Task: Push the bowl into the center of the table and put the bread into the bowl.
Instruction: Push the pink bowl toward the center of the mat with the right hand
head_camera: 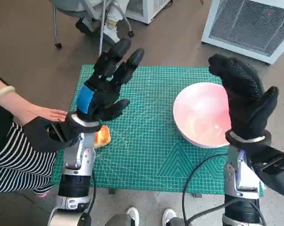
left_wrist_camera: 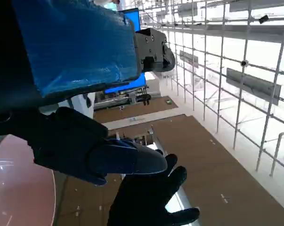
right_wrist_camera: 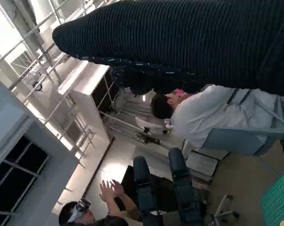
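Note:
A pale pink bowl (head_camera: pixel 204 114) sits on the right part of the green cutting mat (head_camera: pixel 151 141); its rim also shows in the left wrist view (left_wrist_camera: pixel 19 188). The bread (head_camera: pixel 102 137), a golden piece, lies at the mat's left edge, partly hidden under my left wrist. My left hand (head_camera: pixel 106 84) is raised above the mat's left side, fingers spread, holding nothing. My right hand (head_camera: pixel 243 94) in the black glove is raised over the bowl's right rim, fingers apart and empty; it also shows in the left wrist view (left_wrist_camera: pixel 151 197). My glove (right_wrist_camera: pixel 189 42) fills the right wrist view's top.
A person's arm and hand (head_camera: pixel 33 113) with a bracelet rest at the mat's left edge, close to the bread. A chair base (head_camera: pixel 92 19) and a white cabinet (head_camera: pixel 250 23) stand beyond the table. Another person (right_wrist_camera: pixel 203 117) sits in the right wrist view.

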You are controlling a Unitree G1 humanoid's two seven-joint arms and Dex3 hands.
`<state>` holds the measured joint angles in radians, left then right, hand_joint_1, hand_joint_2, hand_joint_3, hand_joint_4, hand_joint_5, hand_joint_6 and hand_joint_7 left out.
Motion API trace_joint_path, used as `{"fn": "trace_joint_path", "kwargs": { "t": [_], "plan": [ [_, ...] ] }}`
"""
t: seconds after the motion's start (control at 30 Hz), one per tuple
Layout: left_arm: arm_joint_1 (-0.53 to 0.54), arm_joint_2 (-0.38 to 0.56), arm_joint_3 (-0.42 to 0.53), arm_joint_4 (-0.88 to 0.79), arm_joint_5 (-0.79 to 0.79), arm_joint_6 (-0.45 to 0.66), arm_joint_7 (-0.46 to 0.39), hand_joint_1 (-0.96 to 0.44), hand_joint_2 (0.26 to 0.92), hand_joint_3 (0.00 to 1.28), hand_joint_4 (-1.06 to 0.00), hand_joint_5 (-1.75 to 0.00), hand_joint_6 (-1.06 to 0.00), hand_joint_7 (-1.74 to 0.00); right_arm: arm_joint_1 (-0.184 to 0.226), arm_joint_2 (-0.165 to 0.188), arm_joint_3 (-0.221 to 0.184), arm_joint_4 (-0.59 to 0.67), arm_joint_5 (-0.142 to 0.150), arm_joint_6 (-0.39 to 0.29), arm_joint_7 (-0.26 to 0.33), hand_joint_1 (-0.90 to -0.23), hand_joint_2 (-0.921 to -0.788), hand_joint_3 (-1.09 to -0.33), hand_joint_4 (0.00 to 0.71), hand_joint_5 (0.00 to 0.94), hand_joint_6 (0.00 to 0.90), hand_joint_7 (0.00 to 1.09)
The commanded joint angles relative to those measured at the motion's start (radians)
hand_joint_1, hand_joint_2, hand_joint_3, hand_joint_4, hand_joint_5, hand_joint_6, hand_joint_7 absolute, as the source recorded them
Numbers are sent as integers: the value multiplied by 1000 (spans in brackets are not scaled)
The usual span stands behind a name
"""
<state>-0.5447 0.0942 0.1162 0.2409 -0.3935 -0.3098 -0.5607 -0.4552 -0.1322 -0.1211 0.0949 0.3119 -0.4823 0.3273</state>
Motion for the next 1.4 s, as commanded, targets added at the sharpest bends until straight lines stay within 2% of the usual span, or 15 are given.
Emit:
{"fn": "trace_joint_path", "kwargs": {
  "t": [0.03,0.33,0.93,1.07,1.2,1.3,1.37,1.4],
  "plan": [
    [-15,9,2,-10,-5,8,-4,-548,921,276,-157,0,1,-347,12,1,-3,6,9,16,9,-675,-921,-677,157,1,91,393],
    [-18,10,4,-3,-7,5,-7,-549,921,275,-152,0,1,-348,12,1,-3,12,4,11,7,-676,-921,-674,157,1,91,394],
    [-24,9,19,26,-7,-13,-19,-552,921,271,-151,-1,1,-349,15,-11,-20,18,13,8,15,-675,-921,-673,157,0,91,395],
    [-22,8,23,34,-6,-21,-20,-559,921,269,-154,-3,1,-352,15,-31,-49,33,27,3,28,-674,-921,-674,156,0,90,395],
    [-18,5,26,37,-5,-29,-19,-563,921,268,-159,-5,1,-354,0,-70,-105,104,51,-18,47,-671,-921,-683,153,0,85,395],
    [-14,4,28,41,-5,-36,-20,-567,921,265,-161,-6,1,-354,-26,-98,-151,193,37,-57,32,-671,-921,-696,148,0,75,400],
    [-13,4,28,43,-5,-39,-20,-571,921,263,-162,-6,0,-355,-38,-107,-167,235,27,-79,23,-675,-921,-702,146,0,70,403],
    [-12,4,29,45,-5,-43,-20,-572,921,262,-163,-6,0,-355,-47,-116,-180,271,9,-94,3,-677,-921,-705,145,0,68,406]
  ]
}}
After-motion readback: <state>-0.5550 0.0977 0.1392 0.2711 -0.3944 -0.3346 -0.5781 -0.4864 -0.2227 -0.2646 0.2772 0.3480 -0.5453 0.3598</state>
